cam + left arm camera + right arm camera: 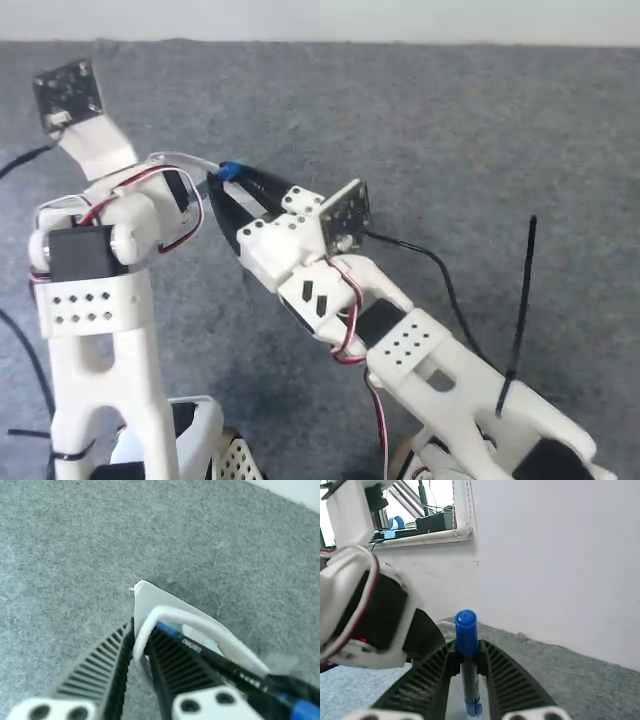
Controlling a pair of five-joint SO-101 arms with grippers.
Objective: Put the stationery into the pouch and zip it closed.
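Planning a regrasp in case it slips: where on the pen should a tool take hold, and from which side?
Pinch the pen across its blue end, as the right tool does, coming from the end away from the pouch. That end is straight and narrow, so a tool should seat squarely, and the other end is free to enter the mouth the left tool holds.
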